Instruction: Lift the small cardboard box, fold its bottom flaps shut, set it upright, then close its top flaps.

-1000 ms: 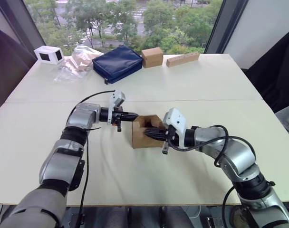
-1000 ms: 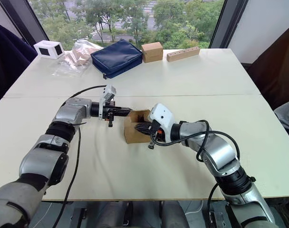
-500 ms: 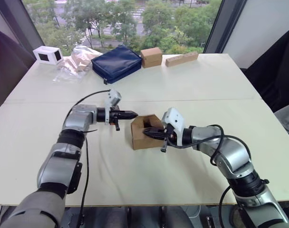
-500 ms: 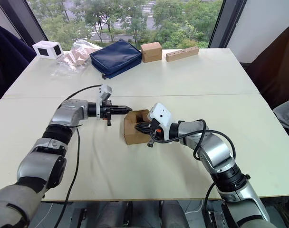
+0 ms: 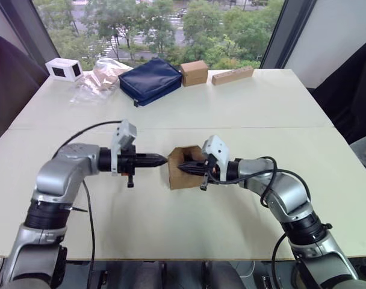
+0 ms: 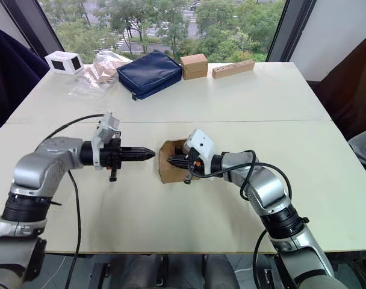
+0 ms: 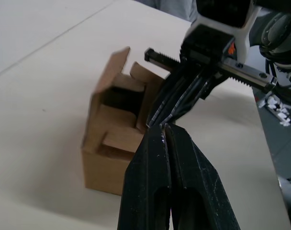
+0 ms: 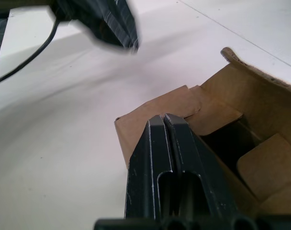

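Note:
The small cardboard box (image 5: 182, 179) stands on the white table (image 5: 243, 108) near the middle, top open, with its flaps partly folded inward. My left gripper (image 5: 163, 160) is shut and points at the box's left side from a short gap away. My right gripper (image 5: 182, 169) is shut too; it reaches in from the right and lies across the box's top, its tip over the inner flaps near the left wall. In the right wrist view the shut fingers (image 8: 160, 143) rest above a folded flap of the box (image 8: 260, 110).
Along the table's far edge lie a white box (image 5: 62, 69), a crumpled clear plastic bag (image 5: 99, 77), a navy pouch (image 5: 150, 79), a cardboard cube (image 5: 193, 72) and a long tan block (image 5: 232, 74). A black cable (image 5: 89, 205) hangs from the left arm.
My left gripper has drawn back from the box's left edge, its elbow swinging outward. The right gripper has slid further left across the box's top.

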### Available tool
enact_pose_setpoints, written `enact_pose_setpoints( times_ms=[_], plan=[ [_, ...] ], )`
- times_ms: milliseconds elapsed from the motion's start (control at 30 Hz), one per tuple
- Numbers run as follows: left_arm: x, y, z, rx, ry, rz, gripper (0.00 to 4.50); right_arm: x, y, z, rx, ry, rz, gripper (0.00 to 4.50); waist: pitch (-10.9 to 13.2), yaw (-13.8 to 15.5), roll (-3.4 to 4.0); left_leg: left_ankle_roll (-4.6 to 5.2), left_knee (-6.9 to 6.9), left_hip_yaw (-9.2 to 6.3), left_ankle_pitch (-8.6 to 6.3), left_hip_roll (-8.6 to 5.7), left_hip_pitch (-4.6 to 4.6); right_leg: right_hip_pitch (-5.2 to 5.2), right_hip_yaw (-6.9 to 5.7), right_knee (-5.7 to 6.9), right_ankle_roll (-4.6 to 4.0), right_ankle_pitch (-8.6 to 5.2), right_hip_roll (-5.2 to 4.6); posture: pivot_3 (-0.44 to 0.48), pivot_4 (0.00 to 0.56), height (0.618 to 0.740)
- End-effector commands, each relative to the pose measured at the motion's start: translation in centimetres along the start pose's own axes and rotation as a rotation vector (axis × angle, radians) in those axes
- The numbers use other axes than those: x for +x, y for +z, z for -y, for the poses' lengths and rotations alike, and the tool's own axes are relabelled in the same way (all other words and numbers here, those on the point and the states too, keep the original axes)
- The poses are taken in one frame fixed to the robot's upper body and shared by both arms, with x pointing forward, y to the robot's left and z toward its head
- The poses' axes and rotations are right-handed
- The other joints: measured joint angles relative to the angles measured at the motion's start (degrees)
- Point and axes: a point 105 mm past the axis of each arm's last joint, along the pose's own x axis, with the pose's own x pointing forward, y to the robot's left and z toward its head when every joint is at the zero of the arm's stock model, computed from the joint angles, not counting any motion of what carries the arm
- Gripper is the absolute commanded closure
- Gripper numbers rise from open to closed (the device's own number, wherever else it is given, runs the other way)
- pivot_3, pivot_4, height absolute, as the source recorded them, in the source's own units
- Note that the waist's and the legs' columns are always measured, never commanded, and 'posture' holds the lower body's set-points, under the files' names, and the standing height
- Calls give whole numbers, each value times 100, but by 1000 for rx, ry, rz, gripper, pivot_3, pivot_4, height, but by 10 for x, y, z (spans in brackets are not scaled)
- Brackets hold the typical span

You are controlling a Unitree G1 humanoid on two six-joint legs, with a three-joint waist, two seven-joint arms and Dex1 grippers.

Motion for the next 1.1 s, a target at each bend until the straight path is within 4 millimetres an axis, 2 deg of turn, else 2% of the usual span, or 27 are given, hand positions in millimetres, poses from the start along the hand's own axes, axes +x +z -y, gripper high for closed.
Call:
enact_pose_setpoints(
  times_ms=[33,167,500,733,800,900,967,1100],
  plan=[
    [2,9,6,27,-1,21,4428,-2,13,3,-39,-7,40,4500,0,-8,0,0,0,0,0,0,0,0,0,0,0,0,0,0,150,740],
    [8,-7,10,31,-4,-30,4428,-4,16,5,-44,-14,47,4500,0,-20,0,0,-2,1,0,0,1,0,1,-2,0,0,1,0,150,740],
    [16,-16,8,23,-4,-41,4428,-6,19,5,-54,-19,55,4500,0,-13,0,0,-2,2,0,2,2,0,1,-2,0,0,3,0,150,740],
    [20,-25,4,29,-9,-68,4428,-17,47,0,-45,25,142,4500,0,-12,0,0,-2,2,0,3,2,0,1,-3,-1,0,3,0,150,740],
    [22,-24,4,29,-17,-66,4428,-24,61,-2,-50,63,178,4500,0,-10,0,0,-2,2,0,3,2,0,1,-4,-1,0,3,0,150,740],
    [23,-24,4,29,-20,-61,4428,-30,84,11,-45,23,259,4500,0,-13,0,0,-2,2,0,2,1,1,1,-6,-1,0,2,0,150,740],
    [23,-23,4,28,-18,-57,4428,-29,88,18,-55,-5,268,4500,0,-13,0,0,-3,2,0,3,1,1,1,-6,0,0,3,0,150,740],
    [24,-22,3,30,-12,-51,4428,-13,66,42,-157,-134,104,4500,0,-18,0,0,-4,4,0,3,2,1,1,-7,-1,0,3,0,150,740]
  ],
)
